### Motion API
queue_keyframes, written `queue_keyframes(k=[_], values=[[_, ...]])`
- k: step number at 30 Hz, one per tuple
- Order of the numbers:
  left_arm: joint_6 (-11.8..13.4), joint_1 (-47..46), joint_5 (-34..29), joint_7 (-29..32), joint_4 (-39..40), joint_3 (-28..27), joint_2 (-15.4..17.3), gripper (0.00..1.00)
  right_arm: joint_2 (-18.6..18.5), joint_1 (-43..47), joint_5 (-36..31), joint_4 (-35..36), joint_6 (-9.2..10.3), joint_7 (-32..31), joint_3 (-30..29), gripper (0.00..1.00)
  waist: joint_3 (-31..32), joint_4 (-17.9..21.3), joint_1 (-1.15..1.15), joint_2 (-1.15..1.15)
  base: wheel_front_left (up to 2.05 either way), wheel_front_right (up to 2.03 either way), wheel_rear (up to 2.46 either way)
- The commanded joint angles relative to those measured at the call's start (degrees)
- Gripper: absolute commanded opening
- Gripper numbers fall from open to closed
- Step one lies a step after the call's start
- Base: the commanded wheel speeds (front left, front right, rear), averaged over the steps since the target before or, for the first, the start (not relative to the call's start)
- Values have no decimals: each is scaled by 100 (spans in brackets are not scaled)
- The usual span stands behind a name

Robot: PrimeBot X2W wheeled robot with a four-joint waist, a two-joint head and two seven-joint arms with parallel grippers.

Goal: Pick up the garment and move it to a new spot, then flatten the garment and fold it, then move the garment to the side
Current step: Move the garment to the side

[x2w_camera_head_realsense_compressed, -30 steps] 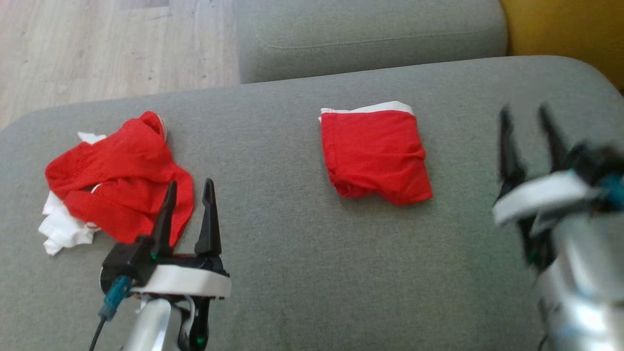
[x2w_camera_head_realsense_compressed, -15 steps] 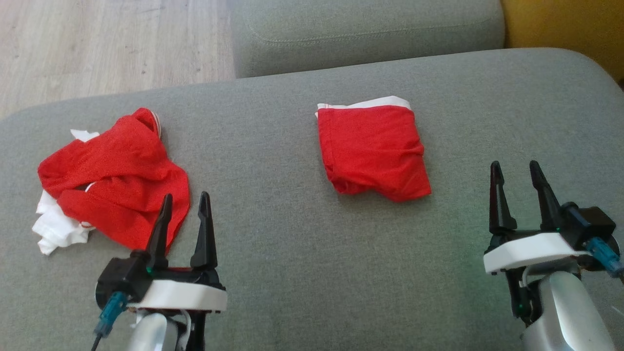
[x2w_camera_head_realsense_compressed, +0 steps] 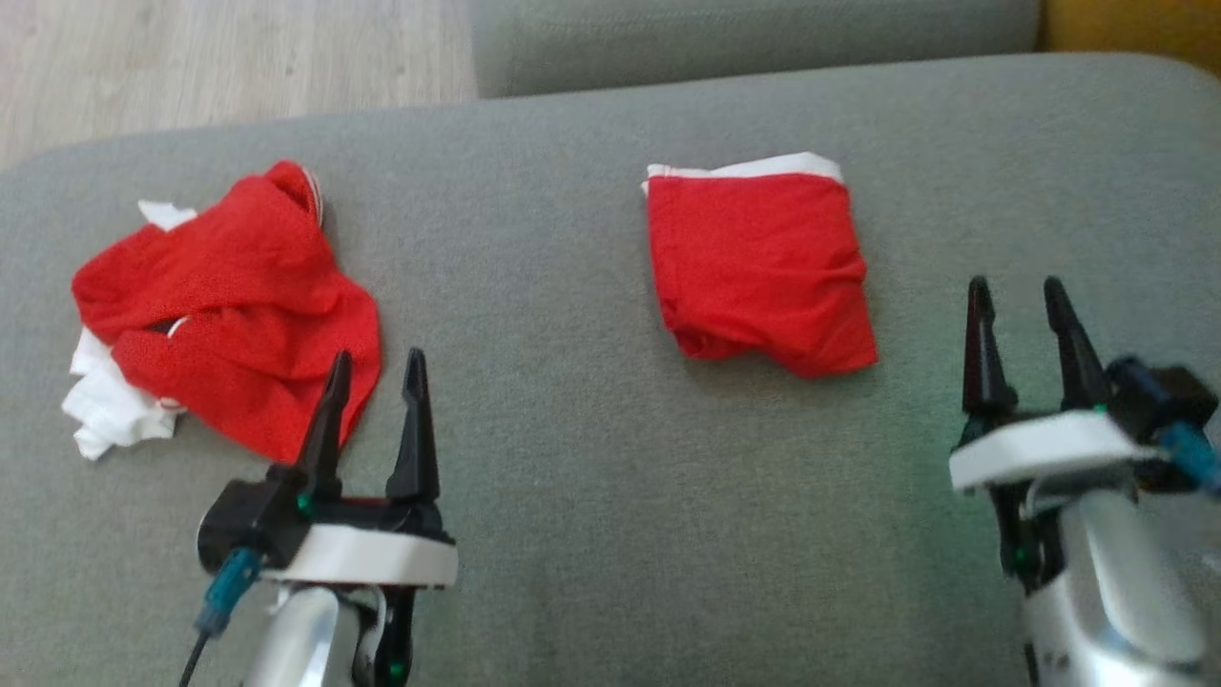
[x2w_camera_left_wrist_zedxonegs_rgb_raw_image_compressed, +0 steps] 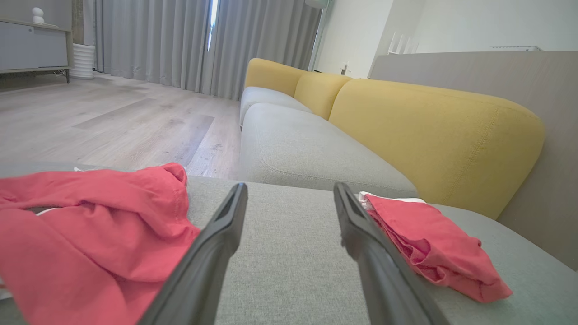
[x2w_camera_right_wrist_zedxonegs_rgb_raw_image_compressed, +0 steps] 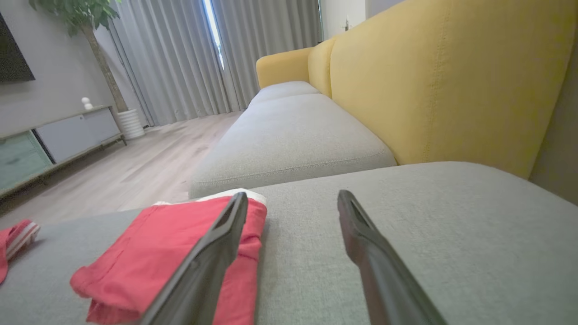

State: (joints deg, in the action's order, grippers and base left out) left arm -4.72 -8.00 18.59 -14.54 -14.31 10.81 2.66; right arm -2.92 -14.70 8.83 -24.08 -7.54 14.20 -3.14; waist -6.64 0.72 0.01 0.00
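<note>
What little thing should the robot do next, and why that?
Probably the right gripper should ease forward and to its left, down onto the folded red garment to pinch it. Its jaws stand open and empty close by that garment, which is already folded and only needs moving to the side, while the crumpled red garment still lies in a heap on the grey cushion.

A broad grey seat cushion (x2w_camera_head_realsense_compressed: 610, 496) spreads across the foreground; a second grey cushion (x2w_camera_head_realsense_compressed: 744, 38) sits just beyond it, a narrow gap between them; yellow backrests (x2w_camera_left_wrist_zedxonegs_rgb_raw_image_compressed: 433, 131) stand along the sofa's rear edge; pale wooden floor (x2w_camera_head_realsense_compressed: 219, 48) runs beside the sofa; grey curtains (x2w_camera_right_wrist_zedxonegs_rgb_raw_image_compressed: 180, 63) hang to the floor; a low sideboard (x2w_camera_right_wrist_zedxonegs_rgb_raw_image_compressed: 67, 135) carries a small white ornament (x2w_camera_right_wrist_zedxonegs_rgb_raw_image_compressed: 85, 103); a leafy plant (x2w_camera_right_wrist_zedxonegs_rgb_raw_image_compressed: 76, 13) rises from a white ribbed pot (x2w_camera_right_wrist_zedxonegs_rgb_raw_image_compressed: 131, 124) beside it.
</note>
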Motion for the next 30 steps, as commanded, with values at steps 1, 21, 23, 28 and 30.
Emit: queue_keyframes(k=[1, 21, 23, 28, 30], values=[[8, -377, 13, -46, 205, -114, 22, 100, 3, -504, 351, -52, 5, -128, 90, 100, -218, -159, -1, 0, 0, 0, 0], [105, -895, 237, -46, 99, 384, 22, 100, 4, -2469, 661, -2914, 5, -651, -24, 100, -978, -915, -1, 0, 0, 0, 0], [117, -914, 254, -46, 100, 407, 22, 100, 4, -2575, 616, -3169, 5, -689, 16, 100, -1013, -944, -1, 0, 0, 0, 0], [148, -950, 280, -46, 99, 434, 21, 100, 4, -2803, 441, -3681, 5, -700, 121, 100, -1057, -966, -1, 0, 0, 0, 0], [159, -960, 284, -46, 89, 435, 21, 100, 4, -2878, 338, -3791, 5, -598, 209, 0, -1049, -947, -1, 0, 0, 0, 0]])
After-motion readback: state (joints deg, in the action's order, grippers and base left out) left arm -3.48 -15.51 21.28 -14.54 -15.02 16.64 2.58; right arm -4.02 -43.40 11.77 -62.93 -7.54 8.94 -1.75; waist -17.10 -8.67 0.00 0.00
